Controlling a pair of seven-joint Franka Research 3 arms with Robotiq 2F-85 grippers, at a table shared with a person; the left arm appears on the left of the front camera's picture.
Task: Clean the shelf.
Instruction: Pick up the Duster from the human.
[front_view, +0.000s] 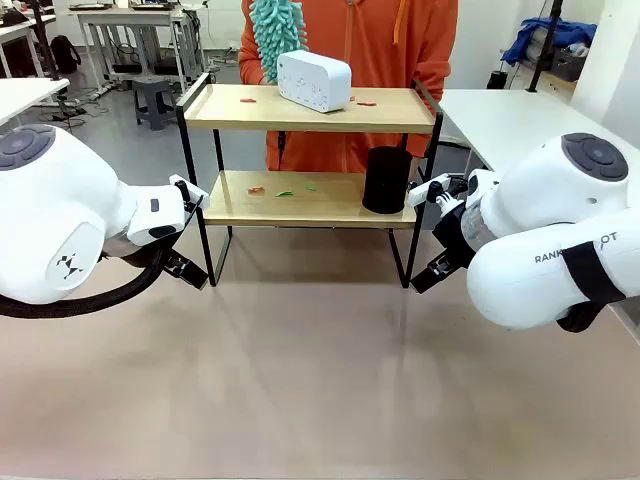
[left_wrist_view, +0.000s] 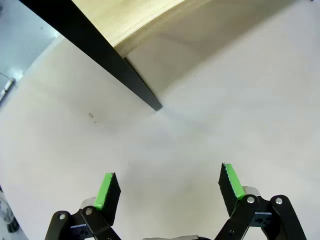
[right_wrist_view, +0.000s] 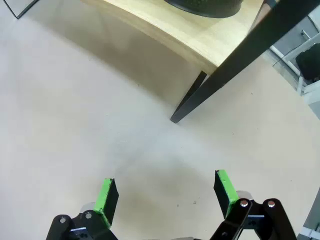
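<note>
Across the table (front_view: 300, 380), you find the shelf (front_view: 300, 122) standing between the arms. Left gripper (left_wrist_view: 170, 182) and right gripper (right_wrist_view: 165, 187) stand spread, empty, near its front legs. Right arm (front_view: 560, 260) print reads "RANK".

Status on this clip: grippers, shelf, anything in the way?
Left gripper open, empty; right gripper open, empty. Shelf uncleaned, scraps on both boards. White box, black cylinder in the way.

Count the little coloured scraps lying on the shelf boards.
5. Top wooden board: red scrap left of the white rectangular box, another right; lower board: red scrap, two green scraps, left of the black cylinder. More may hide behind those.
</note>
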